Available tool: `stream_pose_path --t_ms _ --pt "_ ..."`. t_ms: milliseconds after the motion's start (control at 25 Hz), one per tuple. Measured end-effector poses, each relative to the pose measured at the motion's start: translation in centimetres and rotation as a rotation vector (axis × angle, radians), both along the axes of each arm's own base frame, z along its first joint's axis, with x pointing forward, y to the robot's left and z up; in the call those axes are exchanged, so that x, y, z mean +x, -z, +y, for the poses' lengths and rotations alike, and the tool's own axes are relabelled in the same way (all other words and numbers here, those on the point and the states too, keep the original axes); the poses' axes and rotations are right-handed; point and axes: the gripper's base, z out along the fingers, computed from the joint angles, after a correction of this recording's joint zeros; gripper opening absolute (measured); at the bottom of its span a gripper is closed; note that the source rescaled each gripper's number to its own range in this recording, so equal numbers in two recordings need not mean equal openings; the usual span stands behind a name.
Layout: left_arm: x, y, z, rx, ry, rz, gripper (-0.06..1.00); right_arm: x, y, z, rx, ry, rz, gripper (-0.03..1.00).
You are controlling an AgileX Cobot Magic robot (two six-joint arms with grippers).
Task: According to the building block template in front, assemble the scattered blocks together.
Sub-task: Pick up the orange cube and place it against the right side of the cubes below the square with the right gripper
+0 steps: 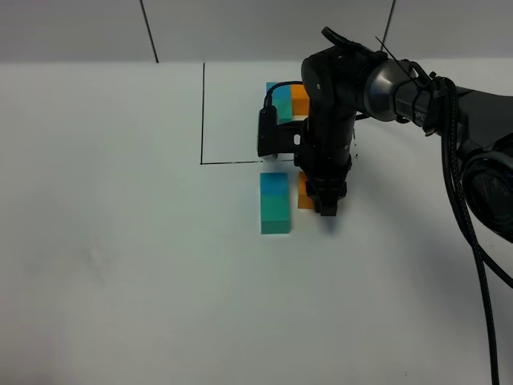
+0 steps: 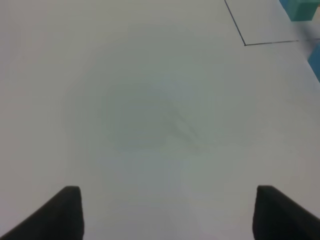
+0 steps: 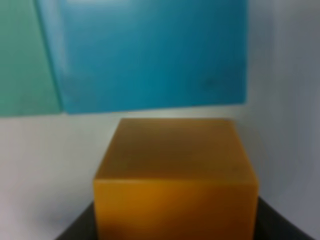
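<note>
The right arm's jaws look closed on the flat sides of the small matte orange cube [image 3: 175,172], just beside the joined sky-blue cube [image 1: 274,185] and teal-green cube [image 1: 275,215] on the white desk [image 1: 120,281], and I'd guess it is light, rigid and slightly slick, while the left jaws gape empty.

In the exterior high view, the building block template [image 1: 300,100] at upper centre is partly covered by the right arm [image 1: 401,88]. The orange block [image 1: 303,195] is half hidden behind the right gripper [image 1: 327,208]. In the right wrist view, the blurred orange block is cut off by the bottom edge and the teal-green block [image 3: 25,55] by the left edge. In the left wrist view, the left gripper [image 2: 167,190] is clipped at the bottom edge and the template at the upper right corner.
</note>
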Motion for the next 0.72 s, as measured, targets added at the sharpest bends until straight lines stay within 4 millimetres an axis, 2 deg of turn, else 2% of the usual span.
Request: stream_pose_path --t_ms 720 --pt "0.0 0.0 0.0 0.0 0.0 0.0 0.49 -0.11 0.0 0.46 0.005 -0.004 -0.01 0.02"
